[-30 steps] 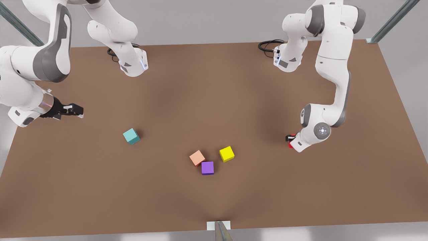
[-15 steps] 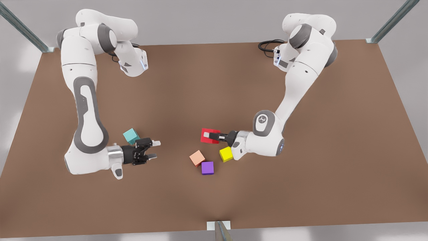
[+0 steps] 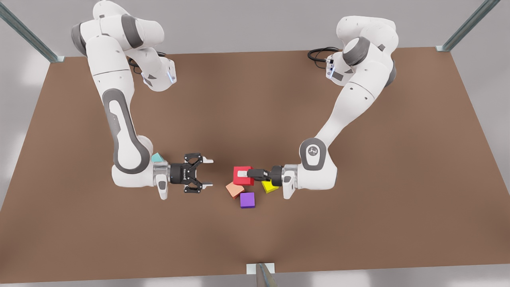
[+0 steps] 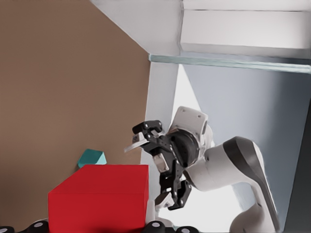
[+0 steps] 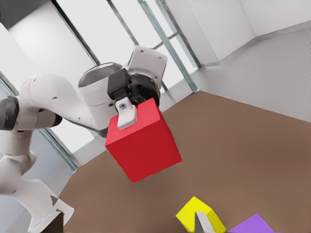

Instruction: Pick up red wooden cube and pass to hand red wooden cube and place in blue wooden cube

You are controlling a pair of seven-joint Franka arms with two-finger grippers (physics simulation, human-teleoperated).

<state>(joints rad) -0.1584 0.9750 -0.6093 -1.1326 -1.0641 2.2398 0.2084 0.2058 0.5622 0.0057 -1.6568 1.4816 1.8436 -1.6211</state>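
Blue wooden cube [image 3: 157, 158]: rests on the brown surface [image 3: 358, 223] at the front view's left. There it is mostly hidden behind the right arm's forearm, with one teal corner showing. The left wrist view shows more of it [image 4: 92, 158], beyond the red cube's far edge.

Right tool [image 3: 208, 172]: the hand with open-frame linkage fingers and white tips, held level above the surface just to the right of the blue cube. Its fingers are spread wide and hold nothing, and it points at the red cube across a small gap. The left wrist view shows it head-on [image 4: 148, 172].

Red wooden cube [image 3: 239, 181]: held in the air near the middle, clear of the surface. In the front view it overlaps the salmon-orange cube [image 3: 233, 190]. The right wrist view shows it [image 5: 146, 145] lifted well above the surface.

Purple cube [image 3: 247, 200]: on the surface just in front of the salmon-orange one.

Yellow cube [image 3: 270, 186]: on the surface, partly under the left wrist in the front view. It shows plainly in the right wrist view [image 5: 199, 213].

Left tool [image 3: 244, 174]: plain straight black fingers clamped on the red cube, reaching in level from the front view's right. One white pad lies on the cube's upper face.
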